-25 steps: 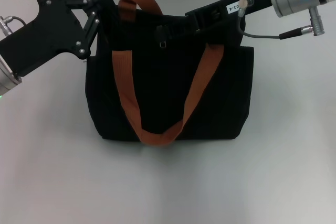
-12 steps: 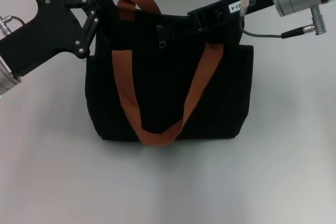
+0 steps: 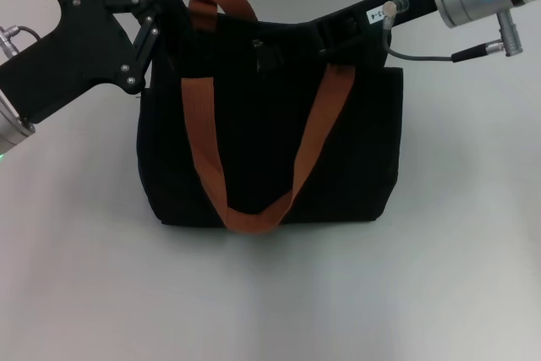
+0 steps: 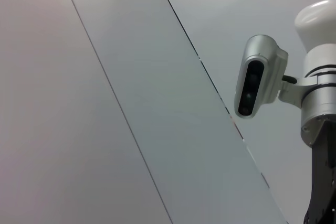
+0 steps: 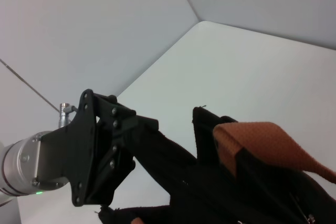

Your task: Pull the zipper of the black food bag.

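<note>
The zipper (image 3: 261, 58) sits just beside the right tool (image 3: 292, 46).

A plain white table (image 3: 439, 276) fills the head view, meeting a pale wall along the top edge of the frame. One item rests on it: a black bag (image 3: 270, 145), standing upright at centre and slightly above the middle. An orange strap (image 3: 254, 217) loops down the bag's front, its lowest curve close to the tabletop at the base.
</note>
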`<state>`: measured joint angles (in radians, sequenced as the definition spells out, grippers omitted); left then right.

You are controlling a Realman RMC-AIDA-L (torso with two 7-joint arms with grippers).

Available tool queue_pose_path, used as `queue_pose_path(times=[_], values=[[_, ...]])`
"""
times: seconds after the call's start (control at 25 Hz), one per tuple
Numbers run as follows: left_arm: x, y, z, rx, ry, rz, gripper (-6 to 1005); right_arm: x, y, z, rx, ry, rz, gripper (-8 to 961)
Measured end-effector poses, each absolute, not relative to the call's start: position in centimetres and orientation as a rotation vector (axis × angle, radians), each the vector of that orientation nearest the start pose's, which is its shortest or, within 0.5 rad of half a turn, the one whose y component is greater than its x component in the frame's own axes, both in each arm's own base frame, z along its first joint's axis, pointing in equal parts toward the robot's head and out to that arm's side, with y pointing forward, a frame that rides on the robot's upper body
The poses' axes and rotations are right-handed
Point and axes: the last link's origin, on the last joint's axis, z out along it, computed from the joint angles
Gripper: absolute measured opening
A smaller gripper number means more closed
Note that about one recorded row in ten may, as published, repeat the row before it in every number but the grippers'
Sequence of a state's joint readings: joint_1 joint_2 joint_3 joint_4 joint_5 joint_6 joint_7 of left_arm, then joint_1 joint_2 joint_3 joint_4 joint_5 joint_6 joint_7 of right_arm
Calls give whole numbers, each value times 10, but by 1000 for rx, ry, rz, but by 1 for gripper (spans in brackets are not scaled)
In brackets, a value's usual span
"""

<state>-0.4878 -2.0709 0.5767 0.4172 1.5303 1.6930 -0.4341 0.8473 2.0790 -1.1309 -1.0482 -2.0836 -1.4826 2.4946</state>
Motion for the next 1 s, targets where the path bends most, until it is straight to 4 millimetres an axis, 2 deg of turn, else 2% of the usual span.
queue_pose_path(times=[0.32,1.0], values=[[-251,319,27,-2135,297,-982,28,73,387,-17,-2906,1094,373,269],[-250,318,28,-2136,304,-992,29,80,393,-19,-2852,1140,385,264]])
